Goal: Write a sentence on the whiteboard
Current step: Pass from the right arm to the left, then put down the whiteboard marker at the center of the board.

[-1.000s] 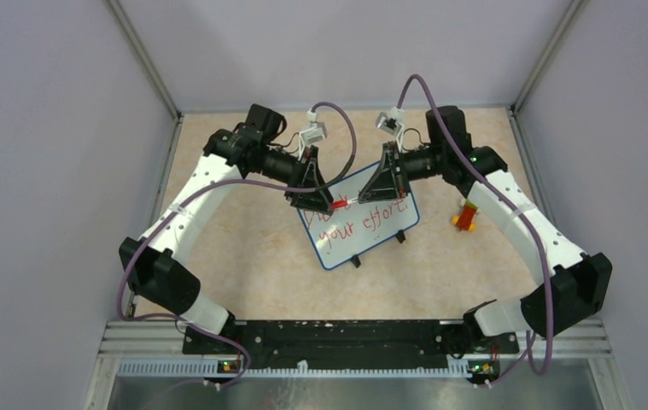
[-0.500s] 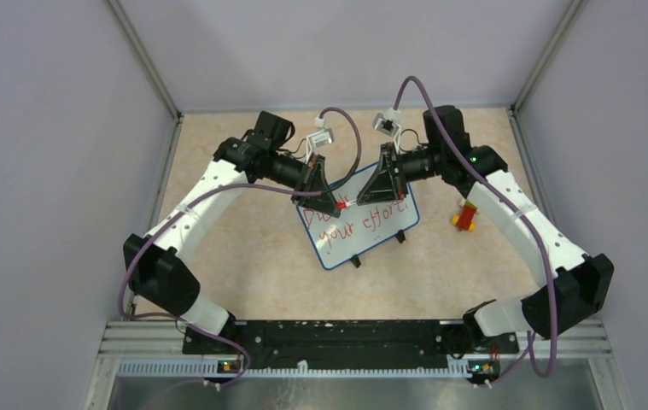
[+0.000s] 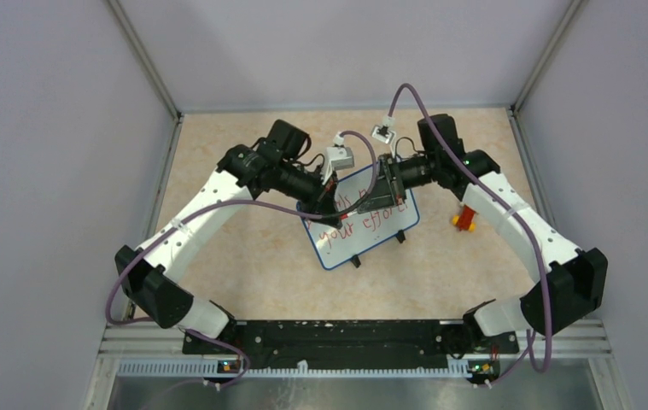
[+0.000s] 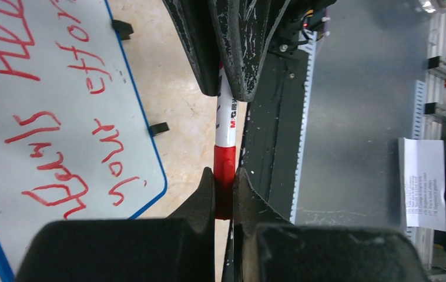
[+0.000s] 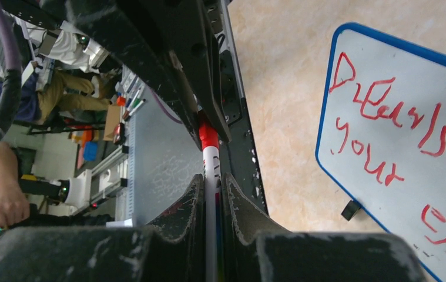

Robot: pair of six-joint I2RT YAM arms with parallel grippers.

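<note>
Red ink of the sentence point(image 3: 361, 220) fills the whiteboard point(image 3: 376, 243) in two lines, so the writing reads as done. The board sits askew at the centre of the top view on the speckled bench point(image 3: 243, 256). The left gripper point(image 4: 225, 183) has its jaws clamped on the red cap point(image 4: 224, 167). The right gripper point(image 5: 211, 187) has its jaws clamped on the white barrel of the marker point(image 4: 227, 117). The pair meets over the upper left part of the board. Cap and barrel meet with no visible gap in the left wrist view, but I cannot tell whether the cap has clicked home. Judged step: capping the pen. Risks from here: (1) The two grips sit close together on one thin pen, so any offset between the arm axes could bend it or twist it out of one pair of jaws. (2) If one side lets go with the cap only loosely on, pen and cap could part and fall on the board below, marking or smearing the lettering. (3) Both grippers hang well above "Dreams" at the board's upper left. A deep dip on the way out could wipe the strokes or nudge the board, which looks light and free to slide. (4) A small orange-and-yellow object point(image 3: 465, 219) lies just beside the right arm point(image 3: 508, 209), right of centre, and a wide swing could knock it.
</note>
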